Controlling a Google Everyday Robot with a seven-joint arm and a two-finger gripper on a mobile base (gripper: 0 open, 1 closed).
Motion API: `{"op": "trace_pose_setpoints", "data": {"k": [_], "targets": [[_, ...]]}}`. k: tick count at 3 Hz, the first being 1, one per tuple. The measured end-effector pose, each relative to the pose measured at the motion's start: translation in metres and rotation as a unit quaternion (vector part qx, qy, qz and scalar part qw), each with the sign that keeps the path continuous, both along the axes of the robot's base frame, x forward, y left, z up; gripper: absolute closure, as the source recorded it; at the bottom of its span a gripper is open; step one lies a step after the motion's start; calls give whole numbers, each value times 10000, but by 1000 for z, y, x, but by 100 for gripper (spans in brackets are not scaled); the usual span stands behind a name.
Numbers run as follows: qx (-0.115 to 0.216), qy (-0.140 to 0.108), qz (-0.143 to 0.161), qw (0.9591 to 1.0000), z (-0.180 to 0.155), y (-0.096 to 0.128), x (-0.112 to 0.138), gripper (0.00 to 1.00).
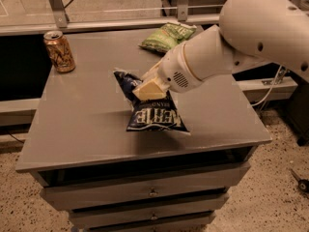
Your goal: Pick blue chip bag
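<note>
The blue chip bag, dark navy with white "Kettle" lettering, is near the middle of the grey table top. Its upper end is raised and its lower end still rests on the table. My gripper, with cream-coloured fingers, comes in from the right on a thick white arm. It is shut on the bag's upper end. The arm hides part of the bag's top right.
A brown drink can stands at the table's back left. A light-green chip bag lies at the back, just behind my arm. Drawers sit under the table top. A rail runs behind the table.
</note>
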State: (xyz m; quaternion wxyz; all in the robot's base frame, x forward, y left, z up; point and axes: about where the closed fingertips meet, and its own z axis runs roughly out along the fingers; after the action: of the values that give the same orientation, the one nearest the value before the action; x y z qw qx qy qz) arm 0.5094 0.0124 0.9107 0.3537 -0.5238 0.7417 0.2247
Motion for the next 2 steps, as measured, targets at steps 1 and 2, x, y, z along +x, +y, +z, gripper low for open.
{"op": "trace_pose_setpoints", "data": {"k": [1, 2], "targets": [[810, -4, 151, 9966, 31, -12, 13, 100], [1413, -27, 234, 9897, 55, -31, 22, 100]]}}
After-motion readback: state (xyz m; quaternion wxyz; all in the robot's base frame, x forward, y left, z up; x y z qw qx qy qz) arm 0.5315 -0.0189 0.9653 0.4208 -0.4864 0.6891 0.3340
